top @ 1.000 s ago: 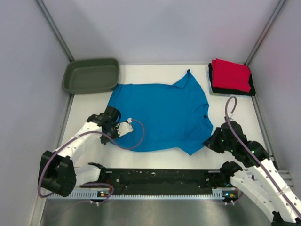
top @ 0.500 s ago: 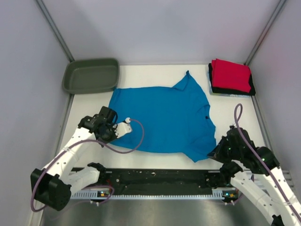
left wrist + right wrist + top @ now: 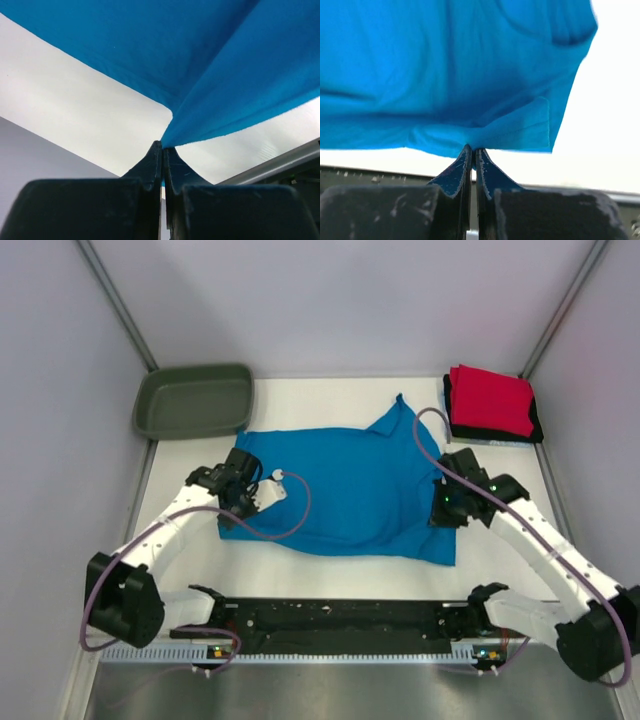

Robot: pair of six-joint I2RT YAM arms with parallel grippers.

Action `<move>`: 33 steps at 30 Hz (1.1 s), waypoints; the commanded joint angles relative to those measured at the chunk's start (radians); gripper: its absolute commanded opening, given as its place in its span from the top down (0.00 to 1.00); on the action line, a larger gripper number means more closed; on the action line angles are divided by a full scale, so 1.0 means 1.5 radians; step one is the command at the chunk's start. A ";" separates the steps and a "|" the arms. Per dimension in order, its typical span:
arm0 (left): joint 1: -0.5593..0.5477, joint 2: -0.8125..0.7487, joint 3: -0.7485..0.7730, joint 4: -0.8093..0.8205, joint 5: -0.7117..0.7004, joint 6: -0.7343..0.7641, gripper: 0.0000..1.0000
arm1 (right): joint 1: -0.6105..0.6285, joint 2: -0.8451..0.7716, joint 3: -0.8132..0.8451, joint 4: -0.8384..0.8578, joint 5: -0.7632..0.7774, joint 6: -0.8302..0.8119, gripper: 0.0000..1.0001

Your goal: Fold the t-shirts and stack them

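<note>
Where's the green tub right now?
Top view: the green tub sits at the table's far-left corner, just beyond the blue t-shirt and the left gripper.

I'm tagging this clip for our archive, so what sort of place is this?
Probably a robot test cell, not a home: a white table walled by plain panels, a left arm and right arm fixed at its near edge, a blue tee spread for folding.

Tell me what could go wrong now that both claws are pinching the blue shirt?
The left gripper and right gripper each pinch only a thin bit of the edge of the turquoise t-shirt, so the cloth might slip out. The left arm's purple cable loops over the shirt and could snag or wrinkle it.
</note>
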State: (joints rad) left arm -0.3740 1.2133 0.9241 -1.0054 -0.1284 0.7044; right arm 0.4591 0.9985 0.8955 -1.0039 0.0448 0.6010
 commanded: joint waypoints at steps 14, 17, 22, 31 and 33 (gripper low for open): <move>0.037 0.209 0.072 0.127 -0.042 -0.047 1.00 | -0.105 0.293 0.108 0.319 -0.026 -0.235 1.00; 0.039 0.233 0.086 0.128 -0.042 -0.049 1.00 | -0.108 0.311 0.127 0.331 -0.015 -0.254 1.00; 0.042 0.263 0.087 0.129 -0.055 -0.051 1.00 | -0.108 0.347 0.152 0.332 0.013 -0.279 1.00; 0.056 0.265 0.077 0.136 -0.076 -0.074 1.00 | -0.109 0.379 0.179 0.327 0.061 -0.288 1.00; 0.067 0.250 0.070 0.140 -0.069 -0.083 1.00 | -0.117 0.376 0.170 0.326 0.067 -0.285 1.00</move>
State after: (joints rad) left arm -0.3023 1.6260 1.0275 -0.8139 -0.2115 0.6201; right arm 0.3023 1.5688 1.1149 -0.5385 0.0845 0.1837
